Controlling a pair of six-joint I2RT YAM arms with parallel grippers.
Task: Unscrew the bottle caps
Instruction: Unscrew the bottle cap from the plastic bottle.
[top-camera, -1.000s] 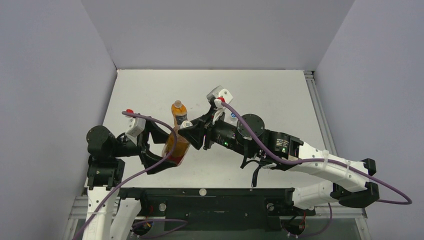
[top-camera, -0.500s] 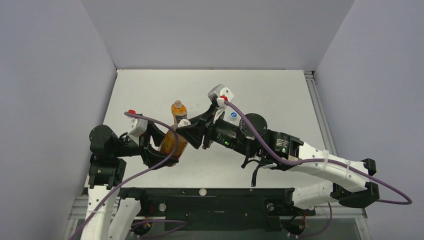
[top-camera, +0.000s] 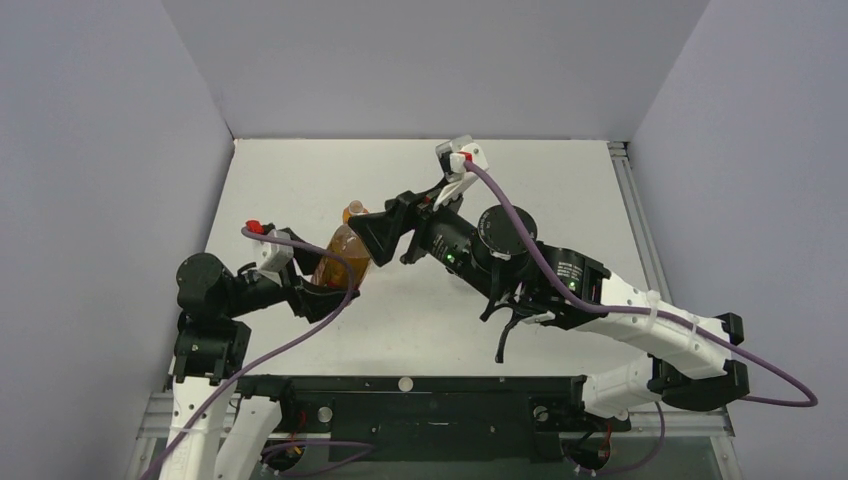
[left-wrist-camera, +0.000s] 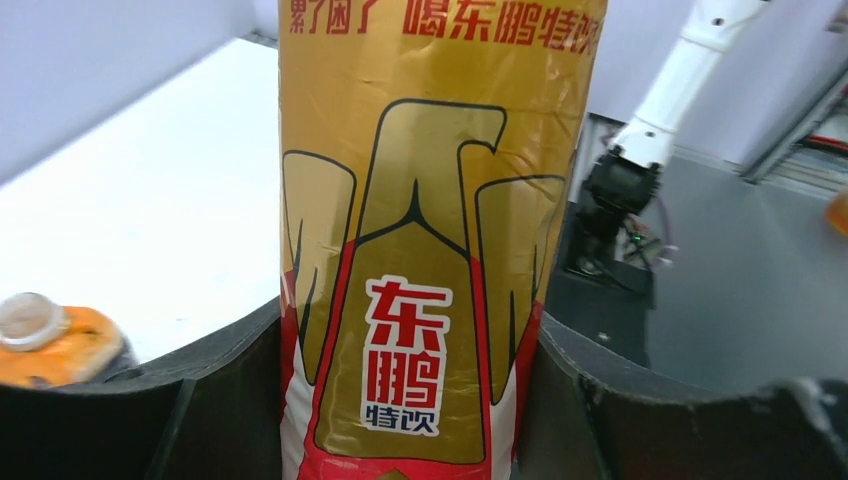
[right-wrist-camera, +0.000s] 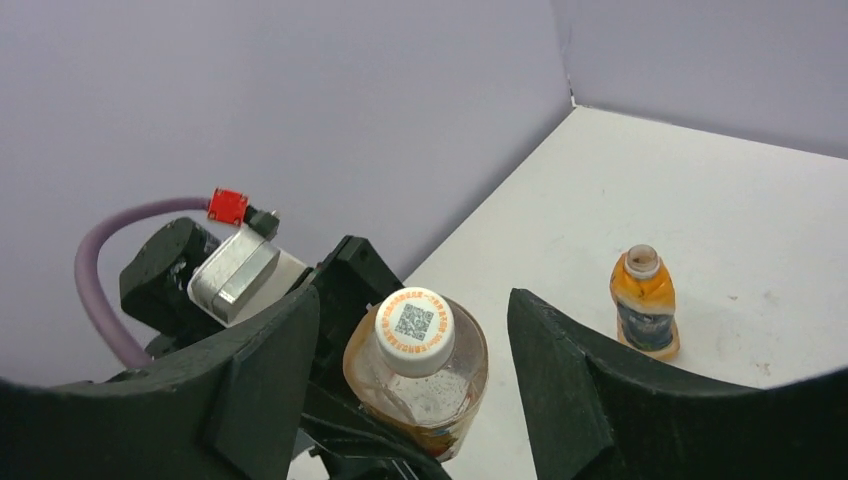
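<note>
My left gripper (left-wrist-camera: 410, 395) is shut on the body of a bottle (left-wrist-camera: 430, 200) with a gold and red label, its fingers (left-wrist-camera: 225, 390) pressed against both sides. From above, the same bottle (top-camera: 338, 262) leans toward the far right in the left gripper (top-camera: 328, 287). Its white cap (right-wrist-camera: 414, 331) with a printed code sits on the neck. My right gripper (right-wrist-camera: 415, 310) is open, and its fingers (right-wrist-camera: 565, 370) stand either side of the cap without touching it. In the top view the right gripper (top-camera: 383, 233) covers the cap.
A small orange bottle with a dark label (right-wrist-camera: 645, 303) stands upright on the white table (right-wrist-camera: 760, 230), beyond the held bottle; from above, the orange bottle (top-camera: 352, 210) peeks out behind the right gripper. Grey walls close in the left and far sides.
My left gripper closed on the bottle and moved it toward the far side. My right gripper, shut on the cap before, has opened and let go of it.
</note>
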